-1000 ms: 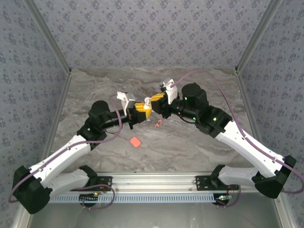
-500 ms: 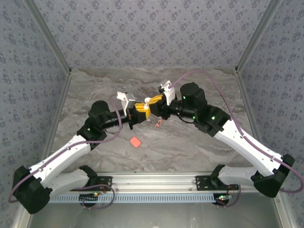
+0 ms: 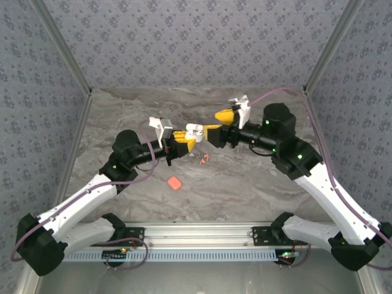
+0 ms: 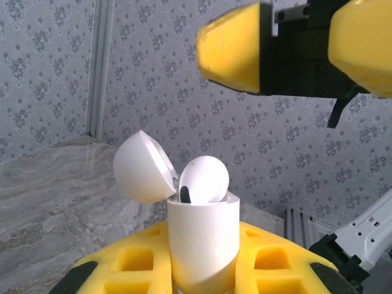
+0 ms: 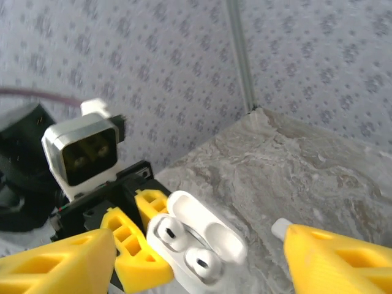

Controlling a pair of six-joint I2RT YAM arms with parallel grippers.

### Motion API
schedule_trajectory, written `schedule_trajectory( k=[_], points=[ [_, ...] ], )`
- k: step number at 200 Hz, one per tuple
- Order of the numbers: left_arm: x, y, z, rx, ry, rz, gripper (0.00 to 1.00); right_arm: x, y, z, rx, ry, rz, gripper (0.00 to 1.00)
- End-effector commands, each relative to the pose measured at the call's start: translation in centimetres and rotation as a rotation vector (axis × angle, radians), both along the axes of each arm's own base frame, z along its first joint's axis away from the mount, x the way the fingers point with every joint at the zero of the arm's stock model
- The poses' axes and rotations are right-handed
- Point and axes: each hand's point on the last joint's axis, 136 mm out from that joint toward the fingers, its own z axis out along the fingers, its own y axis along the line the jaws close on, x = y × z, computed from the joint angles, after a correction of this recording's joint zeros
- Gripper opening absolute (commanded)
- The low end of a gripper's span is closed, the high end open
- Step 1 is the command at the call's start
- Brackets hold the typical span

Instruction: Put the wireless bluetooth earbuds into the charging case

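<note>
A white charging case (image 4: 202, 245) stands upright in the yellow fingers of my left gripper (image 4: 202, 278), which is shut on it. Its lid (image 4: 142, 166) is hinged open. Two white earbuds (image 5: 168, 233) (image 5: 202, 264) sit side by side in its wells; in the left wrist view one rounded earbud head (image 4: 204, 179) pokes above the rim. From the top, the case (image 3: 194, 130) hangs above the table's middle. My right gripper (image 3: 218, 124) is just right of it, open, its fingers (image 5: 55, 269) wide apart and empty. Two coral-red earbuds lie on the table below.
A small coral-red case (image 3: 174, 183) lies on the marble table (image 3: 257, 184) in front of the left arm. Patterned walls close in the back and both sides. The metal rail (image 3: 202, 236) runs along the near edge.
My right gripper has opened and drawn back to the right, away from the case. The left gripper still holds the case.
</note>
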Motion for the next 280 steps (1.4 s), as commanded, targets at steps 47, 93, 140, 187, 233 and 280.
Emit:
schedule_trajectory(
  k=[47,93,140,187,233,280],
  points=[
    [-0.8,-0.4,2.9,-0.071,-0.054,-0.049,0.00,-0.1,1.9,-3.8,0.100,0.246,0.161,1.00],
    [-0.8,-0.6,2.6,-0.066,-0.045,-0.050,0.00,-0.5,3.5,-3.1,0.138,0.268,0.243,1.00],
    [-0.6,-0.8,2.3,-0.058,-0.033,-0.046,0.00,-1.5,4.4,-0.8,0.162,0.233,0.317,0.97],
    [-0.1,-0.8,1.3,-0.008,-0.017,-0.021,0.00,-2.6,3.7,-0.2,0.147,0.193,0.318,0.85],
    [0.0,-0.7,1.0,-0.002,-0.017,-0.008,0.00,-2.7,3.1,-1.2,0.122,0.203,0.282,0.80],
    [0.1,-0.7,0.9,0.000,-0.014,-0.004,0.00,-2.4,2.6,-1.6,0.104,0.201,0.238,0.80]
  ],
)
